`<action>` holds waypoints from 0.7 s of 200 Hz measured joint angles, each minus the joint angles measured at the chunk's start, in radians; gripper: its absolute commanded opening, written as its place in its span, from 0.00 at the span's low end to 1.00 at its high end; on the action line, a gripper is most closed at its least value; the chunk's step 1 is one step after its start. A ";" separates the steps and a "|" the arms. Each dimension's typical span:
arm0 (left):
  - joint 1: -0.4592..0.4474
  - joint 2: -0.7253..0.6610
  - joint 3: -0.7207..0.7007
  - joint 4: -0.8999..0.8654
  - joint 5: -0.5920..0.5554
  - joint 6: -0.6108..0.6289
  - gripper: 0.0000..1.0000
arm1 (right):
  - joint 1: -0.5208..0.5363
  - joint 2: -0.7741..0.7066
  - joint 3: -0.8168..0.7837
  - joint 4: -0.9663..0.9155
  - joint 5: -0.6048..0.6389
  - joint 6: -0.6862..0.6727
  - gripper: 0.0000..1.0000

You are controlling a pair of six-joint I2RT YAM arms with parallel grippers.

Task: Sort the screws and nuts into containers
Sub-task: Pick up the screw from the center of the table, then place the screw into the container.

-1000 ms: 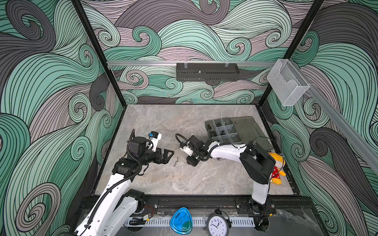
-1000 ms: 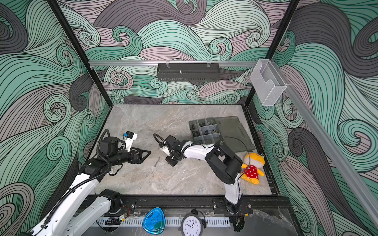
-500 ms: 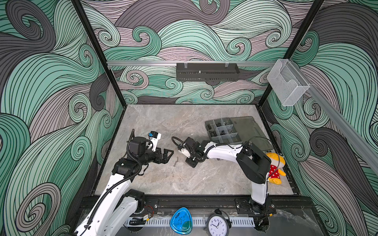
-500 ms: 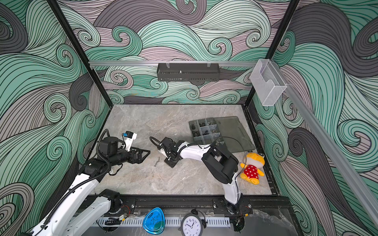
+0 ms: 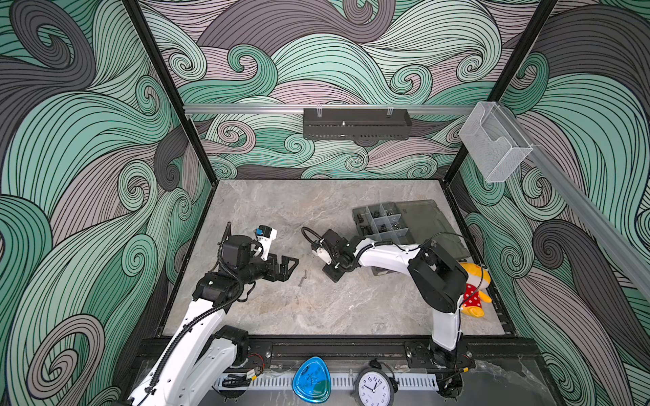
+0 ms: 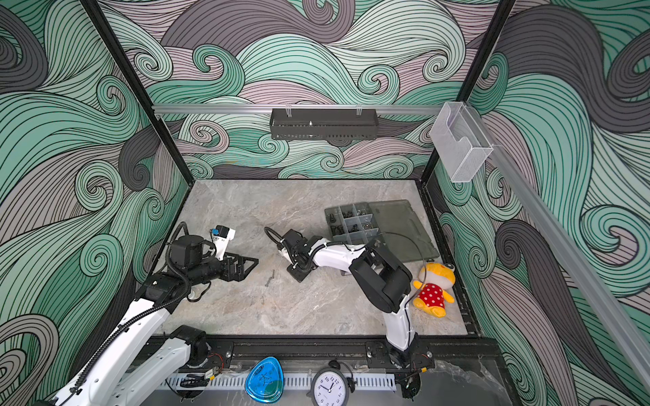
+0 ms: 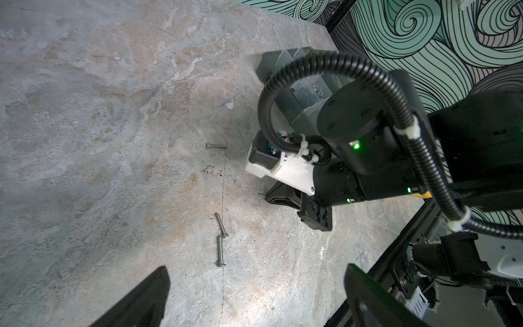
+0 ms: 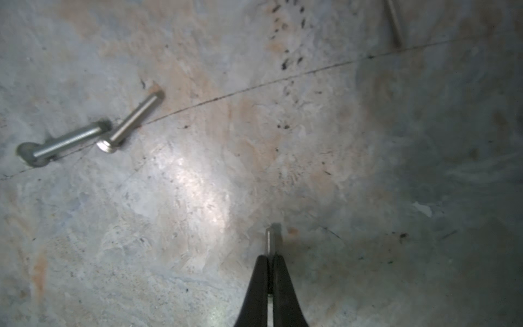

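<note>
Even light, dim blurry wrist close-up

The grey marble-patterned tabletop (image 5: 316, 211) is carrying a smoky-grey organiser box (image 5: 358, 213) at its rear right. The box's lid (image 5: 425, 218) is lying open and flat on the surface beside it. Two silver screws (image 7: 220, 252) are lying near the centre, the head of one just beside the tip of the other. A third screw (image 7: 216, 145) is lying apart from them. A plush toy (image 5: 473, 291) is resting at the right edge.
</note>
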 measured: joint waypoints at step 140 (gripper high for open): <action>-0.039 0.199 0.008 0.147 0.220 -0.025 0.99 | -0.409 -0.295 -0.182 -0.009 0.029 0.144 0.06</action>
